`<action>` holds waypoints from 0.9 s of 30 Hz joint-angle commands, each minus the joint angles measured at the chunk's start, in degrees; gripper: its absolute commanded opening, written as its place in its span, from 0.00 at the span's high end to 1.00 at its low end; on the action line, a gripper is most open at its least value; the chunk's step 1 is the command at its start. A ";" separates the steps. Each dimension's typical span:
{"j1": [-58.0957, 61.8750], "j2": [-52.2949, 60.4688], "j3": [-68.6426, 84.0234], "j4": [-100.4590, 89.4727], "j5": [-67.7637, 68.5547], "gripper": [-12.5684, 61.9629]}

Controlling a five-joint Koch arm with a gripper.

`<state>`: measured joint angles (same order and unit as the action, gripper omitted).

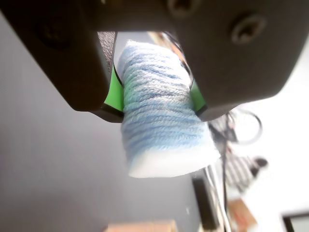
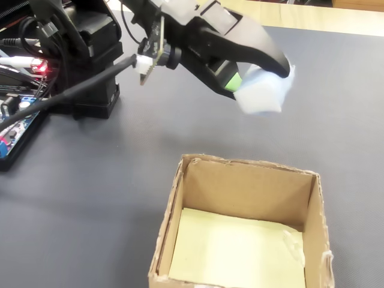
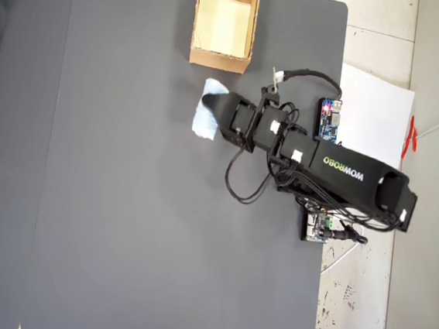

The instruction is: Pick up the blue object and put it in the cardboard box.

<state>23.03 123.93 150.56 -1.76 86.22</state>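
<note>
The blue object [image 1: 161,111], a pale blue fuzzy roll with a white end, is clamped between the green-padded jaws of my gripper [image 1: 157,99]. In the fixed view the blue object [image 2: 264,90] hangs in the air under the gripper [image 2: 255,77], above the mat and a little beyond the far wall of the cardboard box [image 2: 180,198]. From overhead the blue object [image 3: 207,110] sits at the gripper [image 3: 213,106] tip, just below the cardboard box [image 3: 195,53], whose pale yellow floor is bare.
A dark grey mat [image 3: 122,202] covers the table. The arm's base and circuit boards [image 3: 329,121] with loose cables sit at the mat's right edge, beside a white paper sheet [image 3: 380,110]. In the fixed view the base [image 2: 90,54] stands at the upper left.
</note>
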 commanded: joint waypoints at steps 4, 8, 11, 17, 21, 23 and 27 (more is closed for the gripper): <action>10.63 -4.48 -12.66 -5.54 -6.86 0.64; 15.73 -10.02 -19.25 -5.36 -8.44 0.64; 18.37 -14.24 -23.47 -5.10 -8.44 0.64; 23.91 -22.32 -28.30 -4.66 -7.73 0.48; 24.43 -21.80 -26.28 -4.66 -7.73 0.38; 24.43 -21.27 -25.84 -4.66 -7.65 0.38; 24.08 -19.95 -25.05 -5.27 -6.77 0.38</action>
<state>47.20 101.78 127.18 -2.29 77.96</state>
